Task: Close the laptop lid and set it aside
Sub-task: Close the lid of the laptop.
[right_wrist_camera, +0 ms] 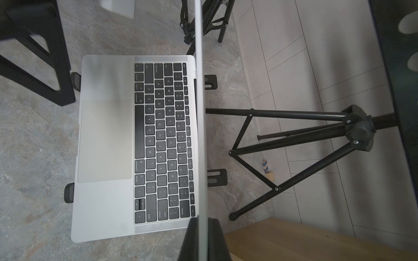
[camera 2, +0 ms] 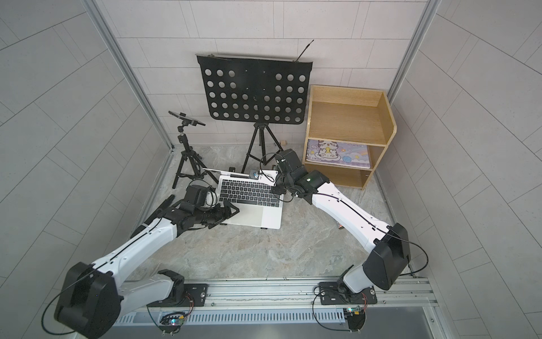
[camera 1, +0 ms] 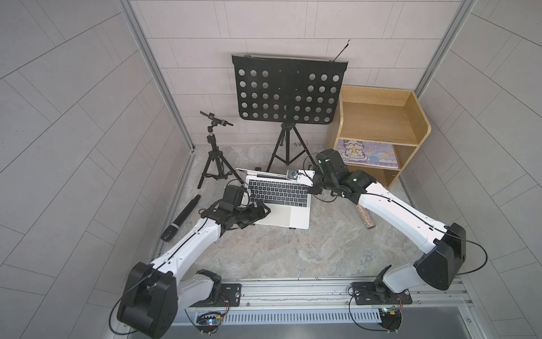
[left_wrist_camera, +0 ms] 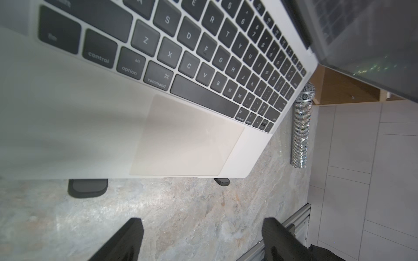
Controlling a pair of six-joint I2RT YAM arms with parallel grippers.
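Observation:
The silver laptop [camera 1: 281, 214] [camera 2: 258, 214] rests on a black folding stand, with its keyboard and trackpad showing. The laptop lid [camera 1: 264, 173] [right_wrist_camera: 200, 113] stands open, seen almost edge-on. My right gripper [camera 1: 314, 183] [right_wrist_camera: 203, 223] is shut on the lid's edge at its right corner, one finger on each face. My left gripper [camera 1: 261, 214] [left_wrist_camera: 203, 228] is open at the laptop's [left_wrist_camera: 90, 124] front left corner. Only bare table shows between its fingers.
A perforated black music stand [camera 1: 289, 88] and a small tripod [camera 1: 212, 152] stand behind the laptop. A wooden shelf [camera 1: 381, 117] holding a cartoon-cat book [camera 1: 366, 155] is at the back right. A black microphone [camera 1: 181, 217] lies left, a glittery one [left_wrist_camera: 299, 135] right.

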